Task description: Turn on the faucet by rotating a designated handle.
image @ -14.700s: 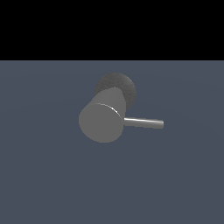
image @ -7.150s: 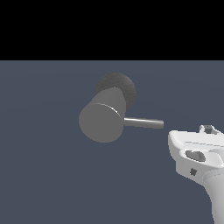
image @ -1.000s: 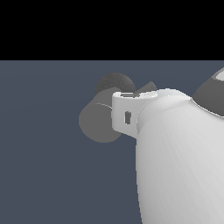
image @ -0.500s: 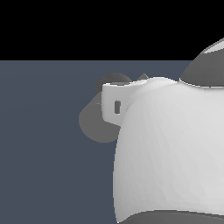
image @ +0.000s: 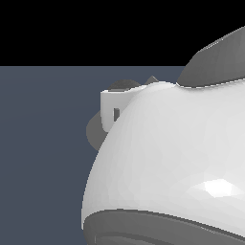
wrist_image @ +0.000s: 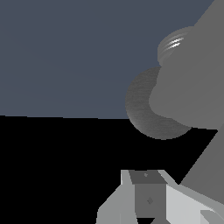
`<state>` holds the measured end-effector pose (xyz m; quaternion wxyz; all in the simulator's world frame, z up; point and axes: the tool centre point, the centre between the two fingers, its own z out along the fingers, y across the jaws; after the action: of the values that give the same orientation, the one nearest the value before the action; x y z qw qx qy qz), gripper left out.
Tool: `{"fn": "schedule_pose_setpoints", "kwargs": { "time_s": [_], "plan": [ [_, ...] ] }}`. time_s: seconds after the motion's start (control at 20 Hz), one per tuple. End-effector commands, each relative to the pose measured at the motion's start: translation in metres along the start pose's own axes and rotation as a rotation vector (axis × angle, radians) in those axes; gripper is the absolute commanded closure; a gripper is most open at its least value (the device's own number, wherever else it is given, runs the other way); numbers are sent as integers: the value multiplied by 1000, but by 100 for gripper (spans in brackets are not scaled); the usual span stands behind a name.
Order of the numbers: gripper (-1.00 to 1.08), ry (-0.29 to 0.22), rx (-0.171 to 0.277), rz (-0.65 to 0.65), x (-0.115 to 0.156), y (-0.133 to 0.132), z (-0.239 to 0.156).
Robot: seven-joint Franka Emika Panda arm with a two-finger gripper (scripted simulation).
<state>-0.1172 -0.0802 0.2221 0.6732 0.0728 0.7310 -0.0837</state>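
Note:
In the exterior view my white arm (image: 167,158) fills most of the picture. Only a sliver of the faucet (image: 93,132), a matte grey cylinder, shows at the arm's left edge, with its dark round base (image: 123,84) peeking above. The handle is hidden there. In the wrist view the faucet (wrist_image: 192,92) looms large and close, in front of its speckled base (wrist_image: 140,109). A shiny rounded bit (wrist_image: 175,42) beside the cylinder may be the handle; I cannot tell. My gripper (wrist_image: 148,186) sits just short of the faucet, its fingertips forming one block with no gap and nothing between them.
A flat blue-grey floor (image: 43,143) lies around the faucet, with black background (image: 72,28) beyond it. No other objects show.
Over the last second the arm has moved further toward the exterior view's left and grown larger in the picture. It now hides nearly all of the faucet.

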Motion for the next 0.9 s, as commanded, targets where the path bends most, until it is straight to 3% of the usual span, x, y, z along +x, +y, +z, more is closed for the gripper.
{"fn": "schedule_pose_setpoints", "kwargs": {
  "time_s": [0.0, 0.6, 0.65, 0.85],
  "plan": [
    [108, -44, -32, 28, -32, 26, 1],
    [108, -77, -50, 28, -60, 61, -2],
    [108, -47, -37, -38, -20, 42, -3],
    [108, -51, -39, -29, -26, 54, -3]
  ]
}}
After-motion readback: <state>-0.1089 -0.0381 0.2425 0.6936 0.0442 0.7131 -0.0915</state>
